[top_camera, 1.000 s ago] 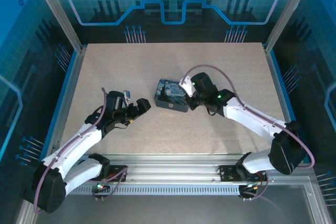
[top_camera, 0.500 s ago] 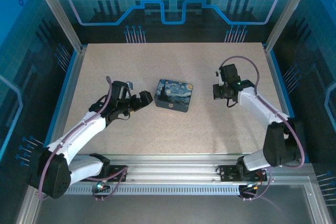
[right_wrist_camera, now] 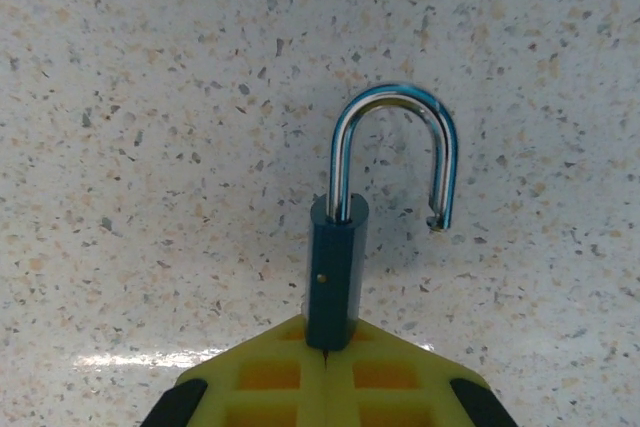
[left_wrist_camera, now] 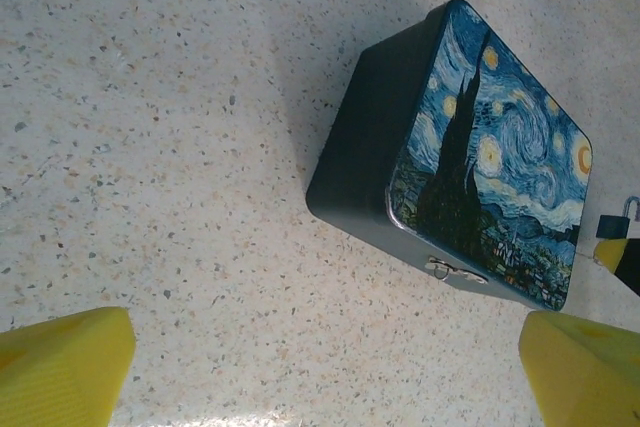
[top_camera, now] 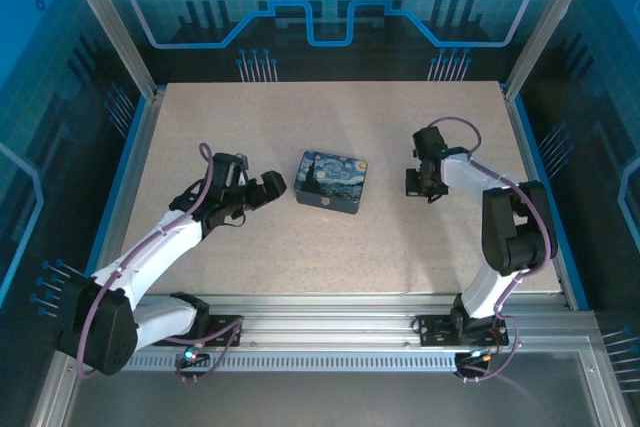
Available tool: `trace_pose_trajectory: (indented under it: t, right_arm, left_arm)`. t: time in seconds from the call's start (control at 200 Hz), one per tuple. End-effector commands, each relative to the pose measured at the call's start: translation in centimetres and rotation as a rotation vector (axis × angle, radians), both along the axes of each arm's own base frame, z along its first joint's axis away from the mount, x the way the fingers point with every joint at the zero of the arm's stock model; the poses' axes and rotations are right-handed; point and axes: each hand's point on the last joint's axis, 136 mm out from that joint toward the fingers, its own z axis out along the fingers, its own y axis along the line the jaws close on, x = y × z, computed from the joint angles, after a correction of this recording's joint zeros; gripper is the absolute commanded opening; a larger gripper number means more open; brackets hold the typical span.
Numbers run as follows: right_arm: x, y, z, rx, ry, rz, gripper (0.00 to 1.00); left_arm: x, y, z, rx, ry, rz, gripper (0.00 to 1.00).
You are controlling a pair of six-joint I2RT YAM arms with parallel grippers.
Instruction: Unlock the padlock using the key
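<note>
Two arms flank the box (top_camera: 331, 182): right claw (right_wrist_camera: 328, 347), moved off to its 3 o'clock, pinches the open-shackled padlock (right_wrist_camera: 335, 277); left claw (left_wrist_camera: 320, 367), at 9 o'clock, stays spread wide.

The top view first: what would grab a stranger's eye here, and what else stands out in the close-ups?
The painted box with its swirling night-sky lid stands out first, lying between the two arms. Next, in the right wrist view, comes the blue padlock, its silver shackle swung open, pinched in the right tool. The left tool is spread wide, facing the box.
</note>
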Motion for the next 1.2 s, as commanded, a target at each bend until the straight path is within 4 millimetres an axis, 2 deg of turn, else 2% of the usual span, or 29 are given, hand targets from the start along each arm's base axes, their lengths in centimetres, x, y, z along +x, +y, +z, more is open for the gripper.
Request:
trace_pose_trajectory:
  t: [0.0, 0.11, 0.3, 0.355, 0.46, 0.635, 0.69, 0.695, 0.7, 0.71, 0.72, 0.73, 0.906, 1.066, 1.126, 1.156, 1.196]
  right_arm:
    - [0.9, -0.2, -0.1, 0.031, 0.01, -0.037, 0.02]
    - [1.1, -0.2, -0.1, 0.043, 0.016, -0.044, 0.05]
    - [1.0, -0.1, 0.2, 0.054, 0.019, -0.058, 0.21]
    - [1.0, -0.1, 0.9, 0.056, 0.002, -0.059, 0.26]
    - [0.8, -0.3, 2.3, 0.055, -0.027, -0.059, 0.29]
    - [0.1, -0.1, 5.6, 0.084, -0.116, -0.049, 0.41]
    - [0.0, 0.1, 6.8, 0.098, -0.16, -0.036, 0.51]
    - [0.0, 0.1, 7.0, 0.099, -0.164, -0.035, 0.57]
    - [0.0, 0.1, 7.1, 0.1, -0.169, -0.034, 0.66]
    - [-0.1, 0.1, 7.3, 0.1, -0.175, -0.033, 0.9]
    - [-0.1, 0.1, 7.5, 0.101, -0.182, -0.032, 0.98]
    - [-0.1, 0.0, 7.7, 0.101, -0.19, -0.03, 1.0]
    - [0.2, -0.5, 11.2, 0.078, -0.362, -0.007, 1.0]
    - [1.2, -2.0, 13.4, 0.0, -0.524, -0.063, 1.0]
    - [1.8, -2.0, 14.7, -0.025, -0.626, -0.042, 1.0]
    - [1.6, -2.0, 14.2, -0.053, -0.653, -0.022, 1.0]
    - [1.9, -2.1, 14.6, -0.104, -0.722, -0.002, 1.0]
  left_arm:
    - [0.4, 0.7, 0.4, -0.003, -0.014, 0.044, 0.99]
    - [0.4, 1.1, 0.2, -0.023, 0.016, 0.074, 0.99]
    - [0.5, 1.3, 0.1, -0.058, 0.027, 0.084, 0.99]
    - [0.4, 1.4, 0.2, -0.056, 0.027, 0.085, 0.99]
    - [0.5, 1.7, 0.8, -0.046, 0.014, 0.074, 0.99]
    - [0.7, 2.5, 1.8, -0.028, -0.003, 0.063, 0.99]
    - [0.8, 2.7, 2.2, -0.006, -0.015, 0.052, 0.99]
    - [0.8, 2.8, 2.2, -0.003, -0.017, 0.051, 0.99]
    - [0.8, 2.8, 2.3, 0.0, -0.017, 0.051, 0.99]
    - [0.9, 2.9, 2.4, 0.006, -0.021, 0.05, 0.99]
    - [0.9, 3.0, 2.4, 0.013, -0.021, 0.046, 0.99]
    - [0.9, 3.0, 2.4, 0.019, -0.025, 0.043, 0.99]
    - [1.9, 5.0, 4.2, 0.19, -0.11, 0.021, 0.99]
    - [3.7, 8.1, 6.4, 0.407, -0.321, 0.04, 0.99]
    - [4.3, 9.3, 6.8, 0.449, -0.379, 0.056, 0.99]
    - [4.6, 10.0, 6.8, 0.466, -0.395, 0.067, 0.99]
    - [5.1, 11.0, 6.5, 0.488, -0.405, 0.085, 0.99]
